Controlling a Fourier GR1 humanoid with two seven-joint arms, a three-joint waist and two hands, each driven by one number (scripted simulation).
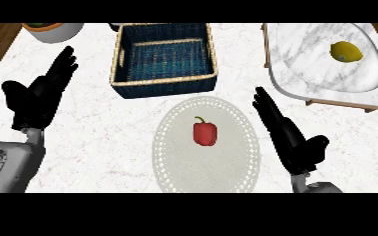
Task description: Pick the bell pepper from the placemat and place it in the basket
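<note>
Right hand (291,137) open, fingers straight, just beside the right edge of the placemat (207,177), apart from the pepper. Dead centre on that placemat: the bell pepper (205,133), red, stem towards the basket (166,87). Basket just beyond the placemat, dark blue, tan rim. At the left edge, left hand (37,97) open too, fingers up, resting. Far right, a lemon (345,51) on a marble tray (295,75). All on the table (96,150).

I find the path from placemat (207,176) to basket (164,86) unobstructed; only the basket's near wall stands between. Bare worktop (96,130) lies left of the placemat.
</note>
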